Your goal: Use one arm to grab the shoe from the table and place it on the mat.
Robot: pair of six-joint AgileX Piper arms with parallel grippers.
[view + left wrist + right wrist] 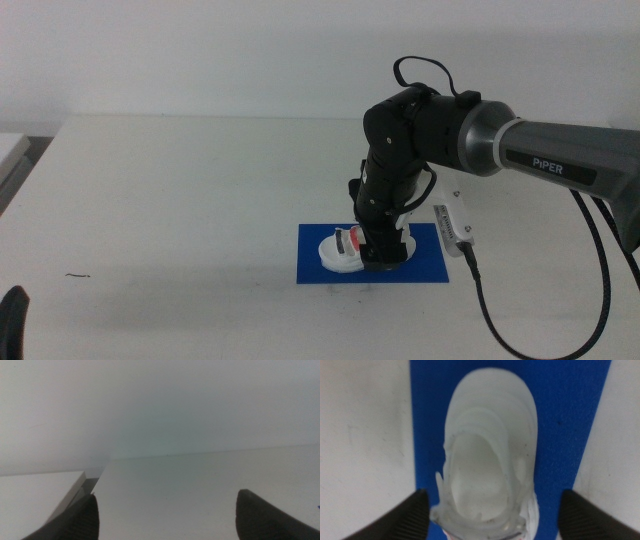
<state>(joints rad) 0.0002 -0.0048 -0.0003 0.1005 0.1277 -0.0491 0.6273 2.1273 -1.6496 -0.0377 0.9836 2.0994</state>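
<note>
The white shoe [343, 250] lies on the dark-blue mat [425, 268] near the middle of the table [180, 200]. My right gripper [380, 258] reaches down from the right arm [560, 165] over the shoe's rear end. In the right wrist view the shoe [490, 455] lies on the mat [427, 410] between the two jaws of my right gripper [495, 499], which stand apart on either side of it, open. The left gripper [167, 500] is open and empty, and it shows at the bottom left edge of the middle view [12, 320].
A white block [12, 150] sits at the table's far left edge, also in the left wrist view [35, 495]. A small dark mark [78, 274] is on the tabletop at the left. The right arm's black cable [500, 320] hangs over the table on the right.
</note>
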